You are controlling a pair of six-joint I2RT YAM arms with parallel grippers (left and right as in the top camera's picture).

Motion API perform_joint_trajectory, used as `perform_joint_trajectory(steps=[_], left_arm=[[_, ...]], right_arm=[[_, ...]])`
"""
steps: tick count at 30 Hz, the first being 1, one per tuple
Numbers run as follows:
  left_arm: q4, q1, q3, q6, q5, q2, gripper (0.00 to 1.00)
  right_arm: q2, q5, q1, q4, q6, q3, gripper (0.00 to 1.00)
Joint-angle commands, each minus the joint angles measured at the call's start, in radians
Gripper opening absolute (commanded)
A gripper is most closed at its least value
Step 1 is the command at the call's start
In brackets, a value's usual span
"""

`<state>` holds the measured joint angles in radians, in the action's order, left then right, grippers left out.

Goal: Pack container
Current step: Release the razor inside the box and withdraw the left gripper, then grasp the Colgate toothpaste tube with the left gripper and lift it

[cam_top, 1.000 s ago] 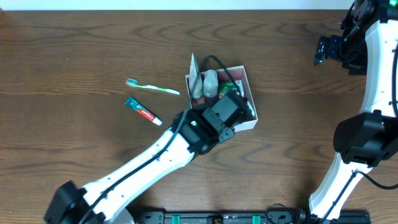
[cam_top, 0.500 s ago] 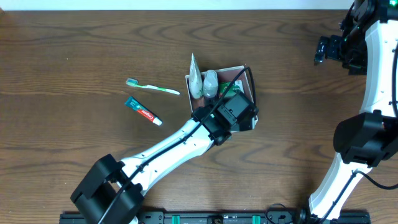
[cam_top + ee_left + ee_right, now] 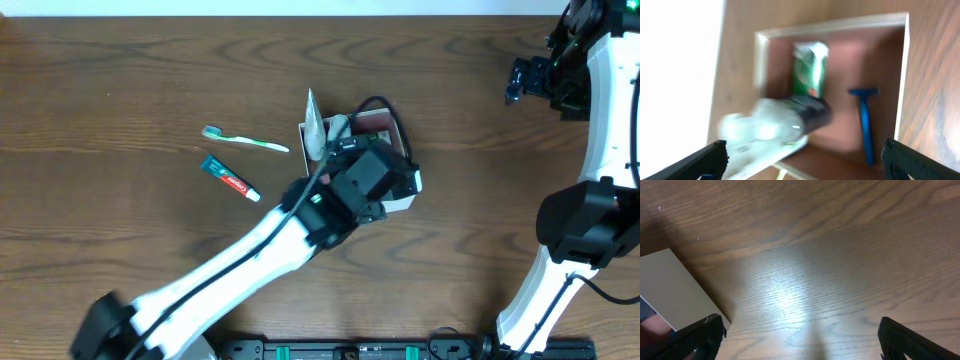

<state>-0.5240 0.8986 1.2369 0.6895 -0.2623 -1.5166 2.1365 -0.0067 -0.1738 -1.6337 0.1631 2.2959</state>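
The container (image 3: 405, 203) is a shallow white-walled box with a reddish-brown floor, at mid table under my left arm. In the left wrist view the container (image 3: 840, 24) holds a green-and-white carton (image 3: 810, 70), a blue razor (image 3: 865, 120) and a blurred clear bottle with a dark cap (image 3: 782, 120). My left gripper (image 3: 805, 157) hangs open just above them, with nothing between its fingers. A white tube (image 3: 313, 125) leans at the box's left wall. My right gripper (image 3: 800, 335) stands open over bare wood at the far right (image 3: 525, 78).
A green-and-white toothbrush (image 3: 245, 140) and a small toothpaste tube (image 3: 230, 178) lie on the wood left of the box. A flat pale grey panel (image 3: 675, 287) shows at the left of the right wrist view.
My left gripper has gone from shut to wide open over the box, and its wrist has shifted slightly. The right arm has not moved.
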Motion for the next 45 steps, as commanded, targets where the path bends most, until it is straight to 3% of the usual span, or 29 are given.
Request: perform_joint_trajectory(steps=[1, 4, 6, 8, 11, 14, 16, 22, 26, 31, 32, 41, 45], left_arm=[[0.015, 0.032, 0.005, -0.067, 0.008, 0.127, 0.98], [0.017, 0.056, 0.005, -0.112, 0.006, 0.212, 0.98], [0.016, 0.052, 0.005, -0.216, -0.011, 0.265, 0.98], [0.010, 0.025, 0.005, -0.409, -0.116, 0.306, 0.98], [-0.075, -0.074, 0.005, -0.805, -0.323, 0.345, 0.98], [-0.205, -0.220, 0.005, -1.087, -0.351, 0.348, 0.98], [-0.275, -0.320, 0.003, -1.209, -0.329, 0.330, 0.98], [-0.312, -0.507, -0.007, -1.268, -0.033, 0.236, 0.98], [-0.300, -0.538, -0.011, -1.273, 0.004, 0.138, 0.98], [-0.282, -0.634, -0.011, -1.567, 0.081, -0.042, 0.98], [-0.276, -0.648, -0.011, -1.580, 0.109, -0.063, 0.98], [-0.273, -0.832, 0.004, -1.580, 0.387, -0.263, 0.98], [-0.277, -0.877, 0.004, -1.521, 0.465, -0.349, 0.98]], right_arm=[[-0.005, 0.006, -0.005, -0.001, -0.015, 0.006, 0.99], [-0.005, 0.006, -0.005, -0.001, -0.015, 0.006, 0.99], [-0.005, 0.006, -0.005, -0.001, -0.015, 0.006, 0.99], [-0.005, 0.006, -0.005, -0.001, -0.015, 0.006, 0.99], [-0.005, 0.007, -0.005, -0.001, -0.015, 0.006, 0.99], [-0.005, 0.006, -0.005, -0.001, -0.015, 0.006, 0.99], [-0.005, 0.006, -0.005, -0.001, -0.015, 0.006, 0.99], [-0.005, 0.006, -0.005, -0.001, -0.015, 0.006, 0.99], [-0.005, 0.006, -0.005, -0.001, -0.015, 0.006, 0.99], [-0.005, 0.006, -0.005, -0.001, -0.015, 0.006, 0.99], [-0.005, 0.006, -0.005, -0.001, -0.015, 0.006, 0.99], [-0.005, 0.006, -0.005, -0.001, -0.015, 0.006, 0.99], [-0.005, 0.006, -0.005, -0.001, -0.015, 0.006, 0.99]])
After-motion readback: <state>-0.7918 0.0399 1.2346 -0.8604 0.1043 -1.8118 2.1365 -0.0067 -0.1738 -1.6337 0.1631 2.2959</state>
